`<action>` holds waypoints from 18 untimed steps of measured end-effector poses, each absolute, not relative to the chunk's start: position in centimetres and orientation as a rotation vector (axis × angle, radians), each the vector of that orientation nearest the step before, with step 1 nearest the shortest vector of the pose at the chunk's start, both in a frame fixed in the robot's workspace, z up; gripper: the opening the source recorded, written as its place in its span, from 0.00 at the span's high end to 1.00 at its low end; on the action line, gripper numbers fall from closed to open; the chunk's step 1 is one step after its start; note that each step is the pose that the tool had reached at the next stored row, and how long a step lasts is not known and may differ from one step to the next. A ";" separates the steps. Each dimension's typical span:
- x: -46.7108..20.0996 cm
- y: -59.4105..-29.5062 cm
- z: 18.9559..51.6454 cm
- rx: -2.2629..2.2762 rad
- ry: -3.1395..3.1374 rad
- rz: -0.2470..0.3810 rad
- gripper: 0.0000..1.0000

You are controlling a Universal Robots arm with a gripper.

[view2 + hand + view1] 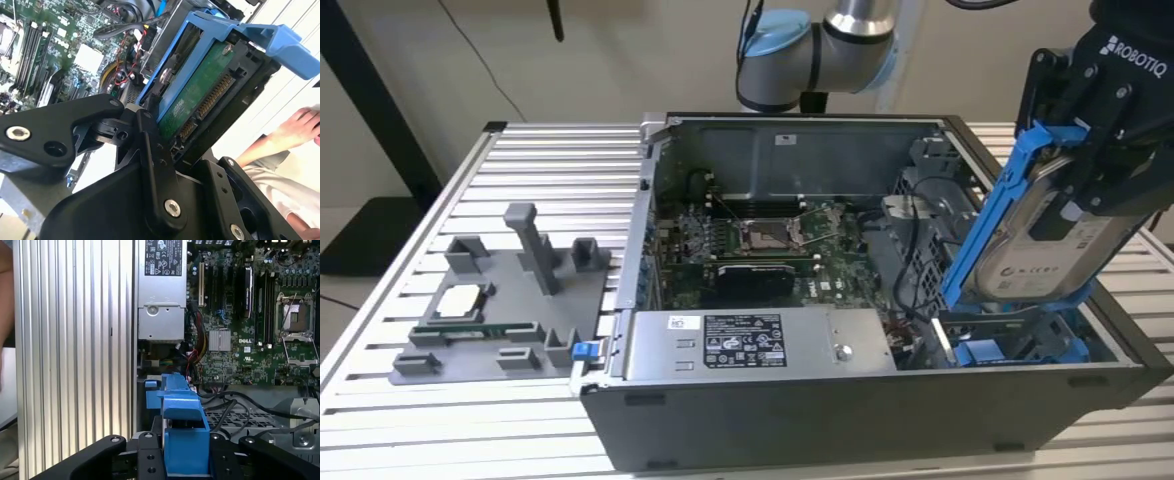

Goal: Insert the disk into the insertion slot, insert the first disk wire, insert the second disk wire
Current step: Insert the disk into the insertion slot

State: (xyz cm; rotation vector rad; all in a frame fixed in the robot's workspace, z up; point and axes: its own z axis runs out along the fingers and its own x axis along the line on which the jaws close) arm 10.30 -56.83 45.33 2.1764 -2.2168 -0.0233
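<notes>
Gripping the blue-framed disk [1047, 250], the hand [1077, 170] is closed on it at the exterior view's right, over the open computer case [854, 420] that stands on the slatted metal surface [520, 160]

Exterior view: the disk is held steeply tilted, label side towards the camera. Its lower end is just above the slot [1021, 350], a bay with blue rails in the near corner of the case on that side; whether the two touch cannot be told. Also seen here are the power supply box [747, 345] along the near wall, the motherboard [761, 240] on the case floor, the arm [814, 50] behind the case, and a grey parts tray [507, 300] on the surface at the exterior view's left

Second wrist view: the disk [200, 95] shows its other face, green board with a connector row along one end, clamped between the black fingers [150, 150]. Cables [125, 30] run over the motherboard beyond, and a person [295, 130] is seen past the disk's edge, outside the case

First wrist view: the disk [182, 440] appears edge-on, its blue frame between the fingers, with the power supply box [160, 290] and the motherboard [260, 340] beyond it and the slats of the surface [75, 340] beside the case
</notes>
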 end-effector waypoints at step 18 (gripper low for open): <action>10.7 -57.0 43.7 2.177 -2.218 -0.025 1.00</action>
